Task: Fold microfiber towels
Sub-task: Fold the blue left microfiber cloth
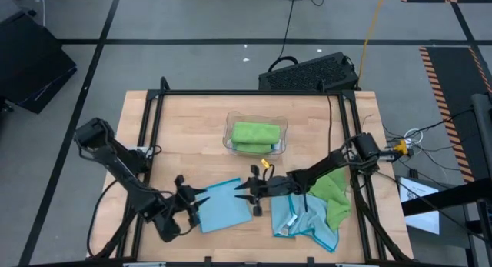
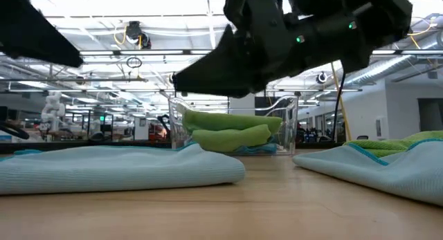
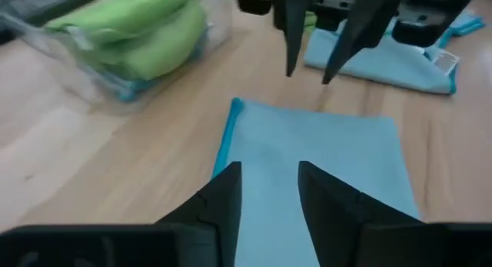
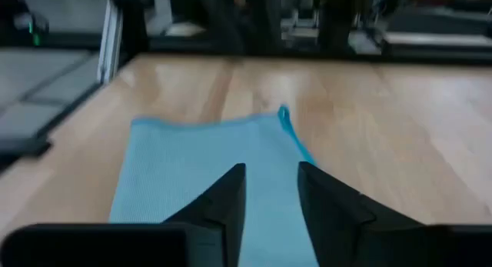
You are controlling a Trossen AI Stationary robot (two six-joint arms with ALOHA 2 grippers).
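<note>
Both grippers point(image 1: 198, 196) point(image 1: 244, 191) hover open over the folded blue towel point(image 1: 223, 206).

Both arms reach inward, the left pincer point(image 1: 201, 198) and right pincer point(image 1: 242, 193) facing each other, fingers parted, holding nothing.

Ahead of me a clear plastic tray point(image 1: 227, 136) sits mid-tabletop toward the far edge; a black case point(image 1: 307, 71) lies beyond that edge.

Wooden table point(image 1: 192, 125) bears towels point(image 1: 223, 208) and tray point(image 1: 228, 138).
</note>
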